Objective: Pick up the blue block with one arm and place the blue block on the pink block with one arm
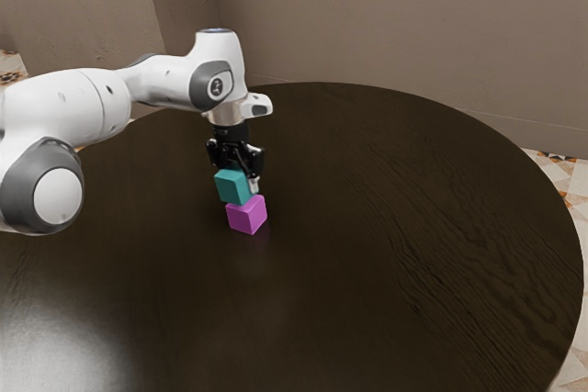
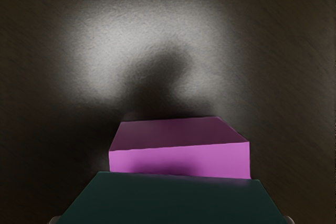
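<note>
Gripper [image 1: 236, 175] pointing straight down near the middle of the round dark counter [image 1: 413, 199], narrowed onto the blue block [image 1: 231, 187], one black finger against each of two opposite sides. Block teal-blue in colour, held by its upper part, turned corner-on to the exterior view. Beneath it, the pink block [image 1: 246, 216] standing on the counter, its top meeting the blue block's lower edge in the exterior view; contact or a thin gap between the two, impossible to tell. Blue block set slightly toward the exterior view's left of the pink one, not squarely lined up. White arm [image 1: 110, 103] coming in from the exterior view's left and dropping to the wrist above both blocks. In the wrist view, a dark blurred face of the blue block just under the hand, the pink block's top and one side showing past its far edge, and on the counter beyond, a pale patch of light with a soft dark shadow [image 2: 157, 87] in it. Beige walls [image 1: 413, 16] behind the counter, patterned floor tiles [image 1: 562, 172] at the exterior view's right.
</note>
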`<state>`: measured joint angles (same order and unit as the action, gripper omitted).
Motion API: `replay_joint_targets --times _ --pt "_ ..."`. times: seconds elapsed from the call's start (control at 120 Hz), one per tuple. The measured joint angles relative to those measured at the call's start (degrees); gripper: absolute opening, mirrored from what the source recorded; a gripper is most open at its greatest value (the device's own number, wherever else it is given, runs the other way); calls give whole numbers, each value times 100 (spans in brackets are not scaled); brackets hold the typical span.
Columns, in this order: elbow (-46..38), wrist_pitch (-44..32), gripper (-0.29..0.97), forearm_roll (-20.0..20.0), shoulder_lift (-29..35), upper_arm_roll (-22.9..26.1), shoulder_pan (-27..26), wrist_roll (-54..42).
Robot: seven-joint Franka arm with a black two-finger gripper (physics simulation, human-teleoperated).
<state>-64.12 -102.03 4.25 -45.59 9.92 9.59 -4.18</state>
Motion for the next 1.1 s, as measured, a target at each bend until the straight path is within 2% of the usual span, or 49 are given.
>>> replay_joint_targets --times 0.433,0.9,1.1 --pt "200 6 39 72 -137 39 -96 239" --pt "3 1 39 77 -33 27 -106 344" --pt "12 -13 54 51 -36 -11 -106 347"
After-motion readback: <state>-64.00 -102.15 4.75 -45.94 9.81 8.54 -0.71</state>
